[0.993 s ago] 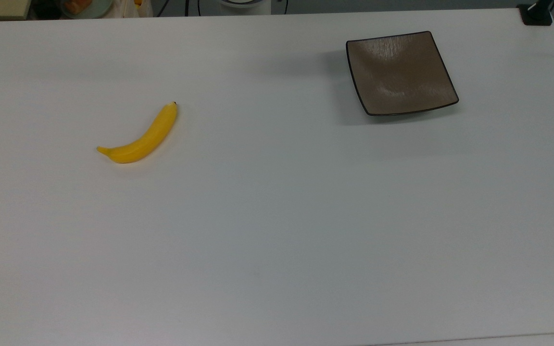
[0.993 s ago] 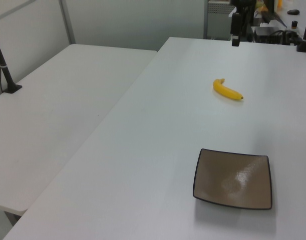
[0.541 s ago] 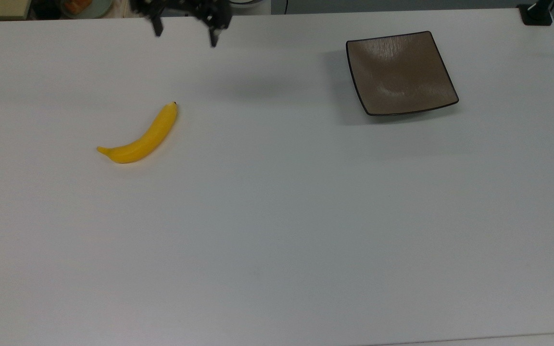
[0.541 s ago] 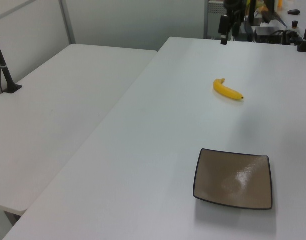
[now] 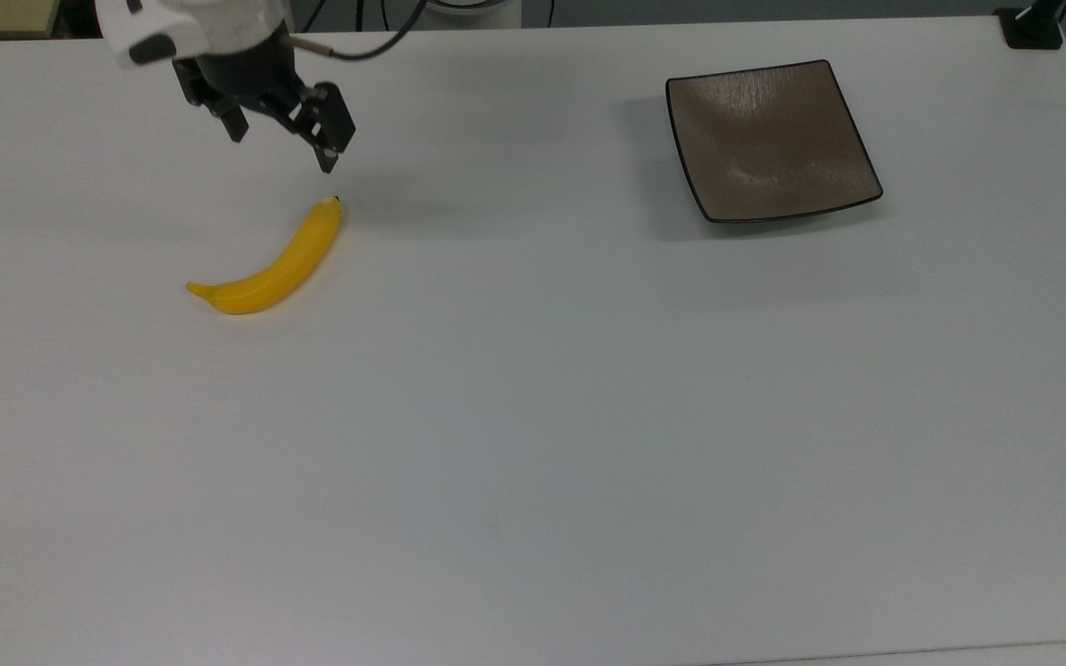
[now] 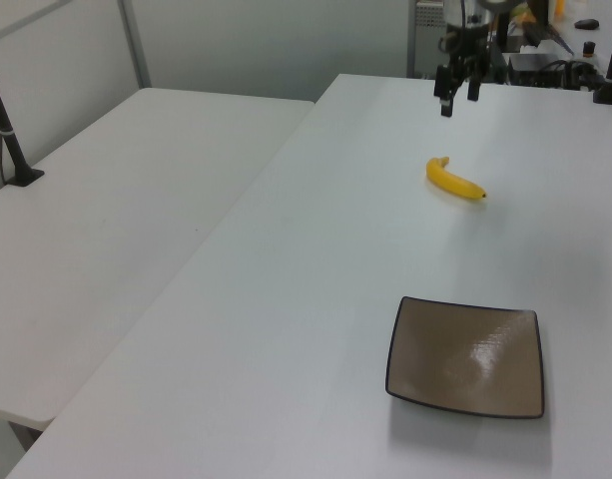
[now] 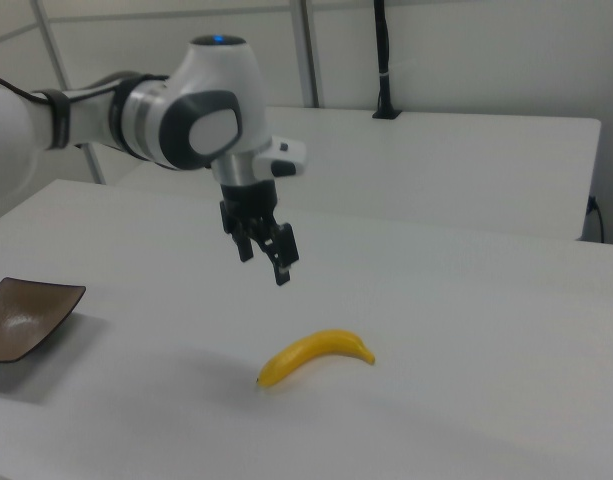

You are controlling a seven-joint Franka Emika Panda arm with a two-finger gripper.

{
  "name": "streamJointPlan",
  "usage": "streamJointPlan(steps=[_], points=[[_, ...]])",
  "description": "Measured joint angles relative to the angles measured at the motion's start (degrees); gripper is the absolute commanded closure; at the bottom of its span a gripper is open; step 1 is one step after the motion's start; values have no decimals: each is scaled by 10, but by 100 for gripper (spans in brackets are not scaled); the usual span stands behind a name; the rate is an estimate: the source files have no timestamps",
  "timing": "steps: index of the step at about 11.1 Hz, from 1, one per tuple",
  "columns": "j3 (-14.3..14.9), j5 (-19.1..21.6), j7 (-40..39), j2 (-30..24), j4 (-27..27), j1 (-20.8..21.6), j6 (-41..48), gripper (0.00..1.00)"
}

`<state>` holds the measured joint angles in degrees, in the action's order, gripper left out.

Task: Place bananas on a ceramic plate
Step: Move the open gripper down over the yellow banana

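A yellow banana (image 5: 274, 264) lies flat on the white table (image 5: 533, 444) in the top view's left half; it also shows as the banana (image 6: 455, 181) and the banana (image 7: 316, 357). The square grey-brown ceramic plate (image 5: 769, 139) sits bare far off at the top view's upper right, and shows as the plate (image 6: 465, 357) and the plate (image 7: 21, 318). My gripper (image 5: 283, 153) hangs in the air just beyond the banana's dark tip, open, with nothing between its fingers. The gripper (image 7: 263, 267) is clearly above the table and apart from the banana; the gripper (image 6: 458, 104) too.
A black clamp base (image 5: 1033, 28) stands at the table's far right corner in the top view. A second white table (image 6: 116, 200) adjoins at the left view's left, with a black post (image 6: 11, 140). Cables and equipment (image 6: 545, 60) crowd the far end.
The gripper came in from the top view's upper edge and moved down and left, closer to the banana's tip. Banana and plate have not moved.
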<state>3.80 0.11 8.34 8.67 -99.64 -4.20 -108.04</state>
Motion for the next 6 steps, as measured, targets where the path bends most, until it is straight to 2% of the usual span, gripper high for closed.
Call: streamJointPlan(steps=[6], points=[[0,0,1,111,-2,-3,-74,0]])
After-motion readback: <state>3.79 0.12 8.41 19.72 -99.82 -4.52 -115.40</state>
